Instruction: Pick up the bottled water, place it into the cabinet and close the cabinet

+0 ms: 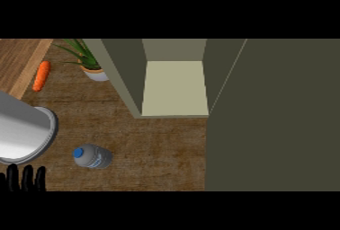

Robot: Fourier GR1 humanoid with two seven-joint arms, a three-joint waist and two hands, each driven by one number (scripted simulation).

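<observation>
Looking down from my head, the brown, grainy bench (159, 148) lies bare between the bottled water (92, 157) and the cabinet (174, 85), whose door (272, 117) stands swung open along the right, a flat olive slab reaching the lower edge. The pale shelf inside is open to the front. One bottle stands upright near the lower left: clear rounded body, blue cap. One orange carrot (42, 75) lies at the upper left beside a lighter wooden strip. One potted plant (90, 63) sits just beside the cabinet's left wall. My left hand (25, 178) rests at the lower left edge, fingers straight and released, apart from the bottle. A grey metal container stands at the left edge.
</observation>
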